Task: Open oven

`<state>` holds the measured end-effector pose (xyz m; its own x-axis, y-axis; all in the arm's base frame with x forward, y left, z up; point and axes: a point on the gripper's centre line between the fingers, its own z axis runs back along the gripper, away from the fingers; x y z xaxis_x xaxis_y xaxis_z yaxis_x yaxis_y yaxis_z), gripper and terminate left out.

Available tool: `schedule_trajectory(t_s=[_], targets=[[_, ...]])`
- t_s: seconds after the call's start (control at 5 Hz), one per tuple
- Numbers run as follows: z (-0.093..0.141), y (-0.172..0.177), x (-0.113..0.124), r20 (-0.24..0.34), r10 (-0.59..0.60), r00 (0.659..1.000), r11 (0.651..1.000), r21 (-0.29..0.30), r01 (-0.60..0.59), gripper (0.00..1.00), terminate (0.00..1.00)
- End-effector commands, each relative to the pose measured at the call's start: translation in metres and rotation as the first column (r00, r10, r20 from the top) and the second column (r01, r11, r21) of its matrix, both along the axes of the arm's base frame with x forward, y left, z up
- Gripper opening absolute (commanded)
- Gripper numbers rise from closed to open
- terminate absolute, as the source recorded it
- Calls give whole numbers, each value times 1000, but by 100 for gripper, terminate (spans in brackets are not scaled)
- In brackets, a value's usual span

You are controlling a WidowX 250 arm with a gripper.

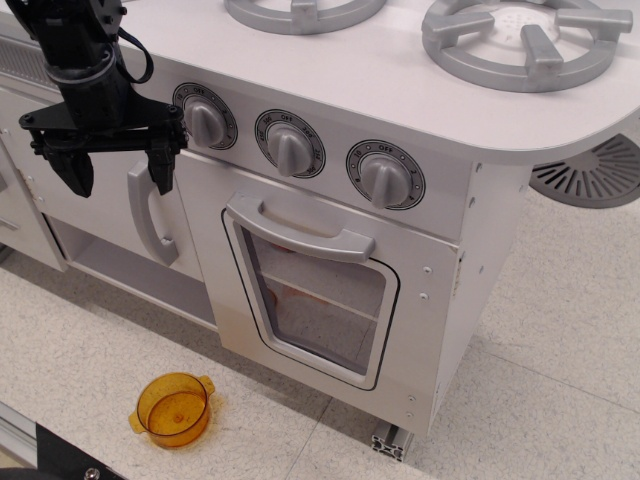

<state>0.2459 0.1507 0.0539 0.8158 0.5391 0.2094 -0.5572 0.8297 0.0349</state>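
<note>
The approach was under way: the black gripper (113, 162), jaws apart and empty, hung left of the white toy oven (320, 290). Next it needed to reach the wide grey horizontal handle (305, 232).

Lab floor: toy kitchen (400, 90) on aluminium extrusion foot (390, 440)

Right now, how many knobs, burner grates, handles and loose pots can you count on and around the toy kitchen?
Knobs: 3
Burner grates: 2
Handles: 2, the oven handle and the cabinet handle
Orange pot: 1
Total: 8
</note>
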Motion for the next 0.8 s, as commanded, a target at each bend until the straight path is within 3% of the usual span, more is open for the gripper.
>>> schedule_trajectory(t_s=[0.0,0.2,0.4,0.6], targets=[[0,0,0,0,0,1000,1000,0,0,100,0],[-7,-12,3,-46,193,980,980,-38,-195,100,0],[-20,-20,4,-44,371,927,921,-113,-374,100,0],[-24,-23,10,-25,509,860,849,-148,-507,100,0]])
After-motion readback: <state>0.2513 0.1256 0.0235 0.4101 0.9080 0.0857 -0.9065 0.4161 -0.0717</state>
